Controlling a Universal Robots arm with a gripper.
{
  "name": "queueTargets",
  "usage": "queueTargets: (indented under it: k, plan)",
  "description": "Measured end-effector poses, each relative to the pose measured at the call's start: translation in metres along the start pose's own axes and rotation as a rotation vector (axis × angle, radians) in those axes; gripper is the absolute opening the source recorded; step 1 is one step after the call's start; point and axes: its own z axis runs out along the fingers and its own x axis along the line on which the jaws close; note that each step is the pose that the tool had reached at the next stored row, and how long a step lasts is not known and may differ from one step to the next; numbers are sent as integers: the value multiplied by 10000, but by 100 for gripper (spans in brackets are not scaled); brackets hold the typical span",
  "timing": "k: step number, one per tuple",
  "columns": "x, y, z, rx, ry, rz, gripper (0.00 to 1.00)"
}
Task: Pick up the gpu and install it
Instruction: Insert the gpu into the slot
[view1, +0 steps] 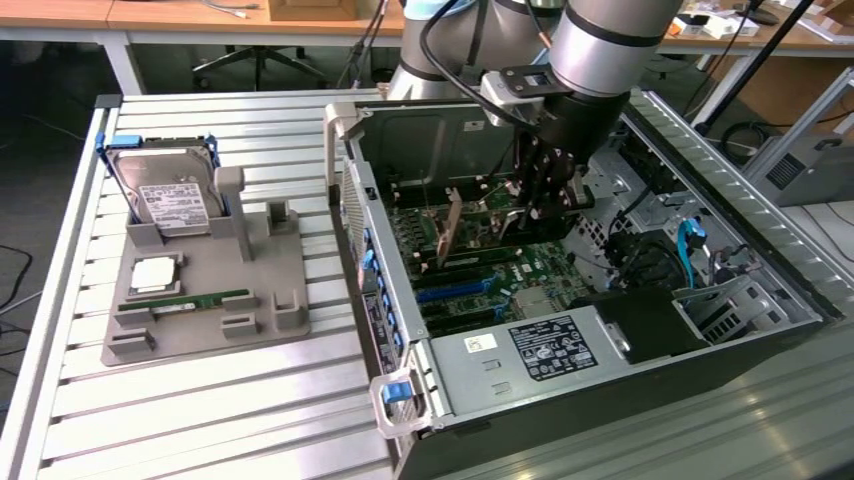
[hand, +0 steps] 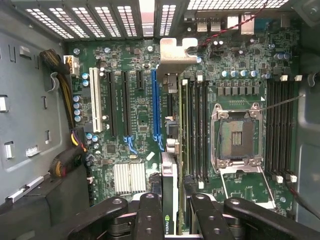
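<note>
Ideally the pincer (hand: 172, 212), clamped on the thin brownish-green gpu card with silver end bracket (hand: 169, 175), should hold it upright, parallel to the long blue motherboard slot (hand: 154, 100).

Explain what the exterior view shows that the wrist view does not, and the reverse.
Exterior view: the arm and, beside the case on the slatted table, a gray holder carrying a hard drive and a RAM stick. Wrist view: the CPU socket, a white slot and a finned heatsink. Both: the gpu, on edge in the gripper, over the motherboard.
</note>
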Motion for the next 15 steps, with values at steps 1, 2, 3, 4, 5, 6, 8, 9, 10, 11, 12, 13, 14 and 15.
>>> queueTargets:
  k: [1, 2, 3, 4, 5, 6, 8, 9, 10, 11, 12, 13, 14, 15]
  plan:
    - [2, 0, 2, 0, 0, 0, 27]
    - [4, 0, 4, 0, 1, 0, 27]
    - [5, 0, 6, 0, 1, 0, 27]
    - [7, 0, 8, 0, 1, 0, 27]
    - [9, 0, 10, 0, 1, 0, 27]
    - [11, 0, 12, 0, 0, 0, 27]
    - [15, 0, 17, 0, 1, 0, 27]
    - [18, 0, 21, 0, 1, 0, 27]
    - [21, 0, 25, -1, 2, 0, 27]
    - [24, 0, 30, 0, 2, 0, 27]
    - [30, 6, 40, 0, 1, -1, 27]
    - [31, 9, 42, 0, 1, -1, 27]
    - [32, 13, 45, 0, 2, 0, 27]
    - [34, 20, 48, 0, 1, 0, 27]
